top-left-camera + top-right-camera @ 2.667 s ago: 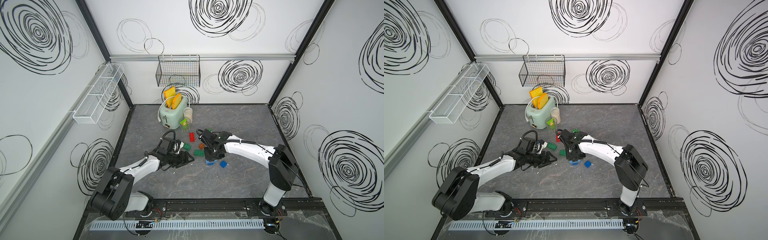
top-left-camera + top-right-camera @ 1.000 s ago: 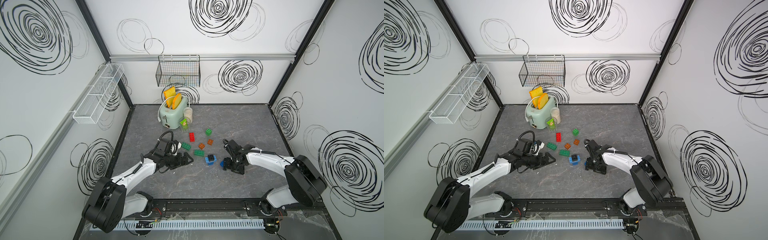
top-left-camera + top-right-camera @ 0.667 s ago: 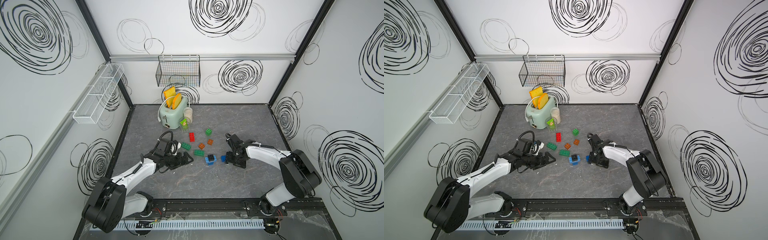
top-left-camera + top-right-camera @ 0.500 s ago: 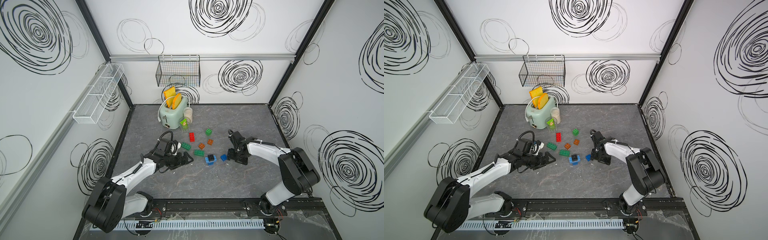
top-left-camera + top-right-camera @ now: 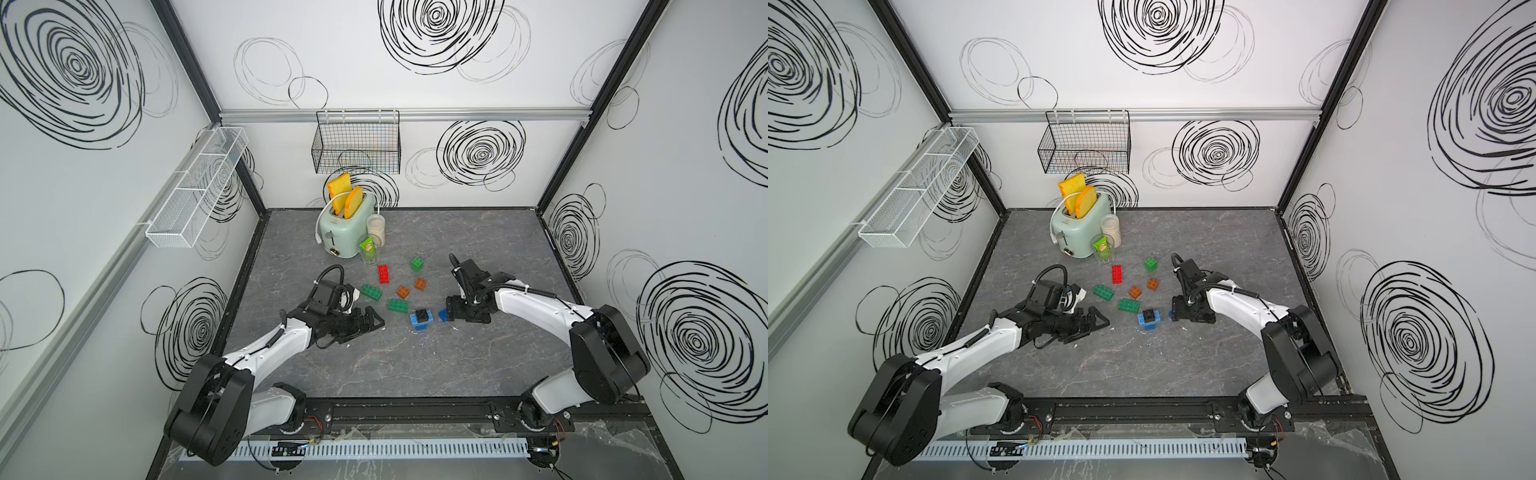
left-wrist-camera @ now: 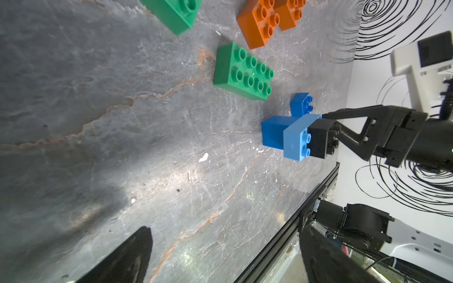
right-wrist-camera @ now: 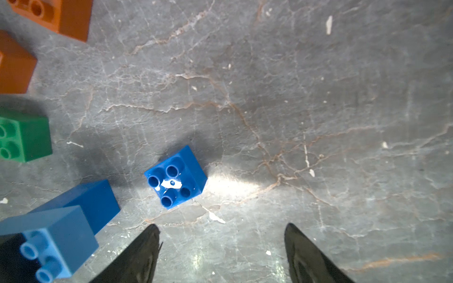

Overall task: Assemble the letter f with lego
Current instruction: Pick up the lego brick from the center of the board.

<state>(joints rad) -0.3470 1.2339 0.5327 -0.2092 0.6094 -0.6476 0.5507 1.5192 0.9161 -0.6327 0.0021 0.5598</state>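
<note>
Now | R tool splayed, empty | dk-blue brick just ahead, untouched

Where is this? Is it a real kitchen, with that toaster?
Probably not a real kitchen: it looks like a small robot test booth. Two robot arms sit on a front rail, the white walls carry scribbled black swirls, and the toaster shares the grey tabletop with loose lego bricks.

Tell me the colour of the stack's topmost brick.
Black square studded brick, best seen in the left wrist view.
</note>
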